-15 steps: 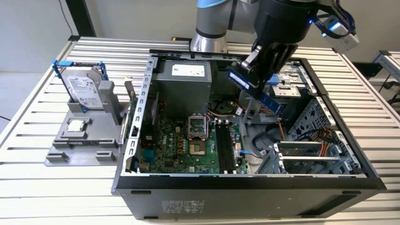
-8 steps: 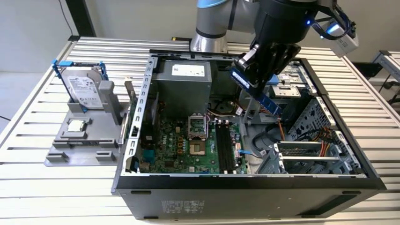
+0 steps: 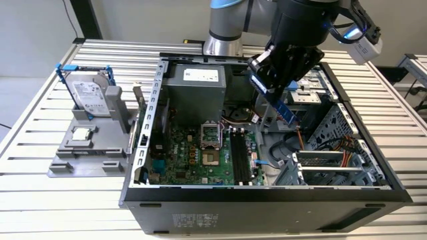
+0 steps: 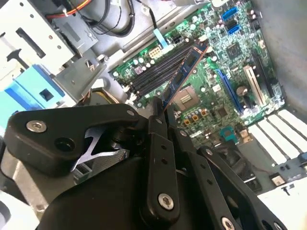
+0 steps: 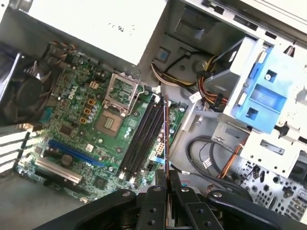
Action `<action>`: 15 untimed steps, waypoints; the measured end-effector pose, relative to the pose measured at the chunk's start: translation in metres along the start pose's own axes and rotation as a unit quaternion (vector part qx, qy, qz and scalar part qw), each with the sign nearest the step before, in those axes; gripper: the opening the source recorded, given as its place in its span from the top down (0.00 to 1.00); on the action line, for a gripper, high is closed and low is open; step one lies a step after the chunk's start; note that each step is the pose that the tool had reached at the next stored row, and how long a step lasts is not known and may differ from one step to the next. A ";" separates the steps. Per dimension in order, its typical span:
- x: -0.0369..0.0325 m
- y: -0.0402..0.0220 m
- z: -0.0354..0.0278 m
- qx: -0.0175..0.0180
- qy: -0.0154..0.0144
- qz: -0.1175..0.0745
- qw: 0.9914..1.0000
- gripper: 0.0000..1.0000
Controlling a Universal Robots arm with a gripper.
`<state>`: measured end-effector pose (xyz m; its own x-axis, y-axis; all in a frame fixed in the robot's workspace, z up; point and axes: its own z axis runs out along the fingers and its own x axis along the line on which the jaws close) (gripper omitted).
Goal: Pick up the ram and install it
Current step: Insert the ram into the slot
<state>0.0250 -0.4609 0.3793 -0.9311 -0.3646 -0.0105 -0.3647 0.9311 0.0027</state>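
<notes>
In the second wrist view you see little of the grip itself: the near end of the ram (image 4: 184, 72) is buried between the fingers of your claw (image 4: 158, 106), which is clamped narrowly on it. In the first wrist view it shows edge-on, a thin line. The exterior view's top edge cuts off the arm's upper links. The arm reaches down over the open computer case (image 3: 141, 150), gripper pointing straight down, and the ram hangs above the motherboard (image 3: 190, 155), near the black memory slots (image 3: 240, 155) and not seated in them. Toward the exterior view's left, the hard drive (image 3: 90, 95) and processor chip (image 3: 81, 133) sit in a grey holder (image 3: 67, 167) on the surface (image 3: 40, 200).
</notes>
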 end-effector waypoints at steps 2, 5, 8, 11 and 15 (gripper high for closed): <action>0.0000 0.0000 0.0000 0.000 0.000 0.017 1.000 1.00; 0.0000 0.0000 0.0000 0.000 0.000 0.041 0.999 1.00; 0.0000 0.0000 0.0000 0.001 0.000 0.065 0.998 1.00; 0.0000 0.0000 0.0000 0.001 0.000 0.089 0.996 1.00; 0.0000 0.0000 0.0000 0.001 0.000 0.120 0.993 1.00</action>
<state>0.0250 -0.4609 0.3793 -0.9912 -0.1321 -0.0104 -0.1321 0.9912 0.0027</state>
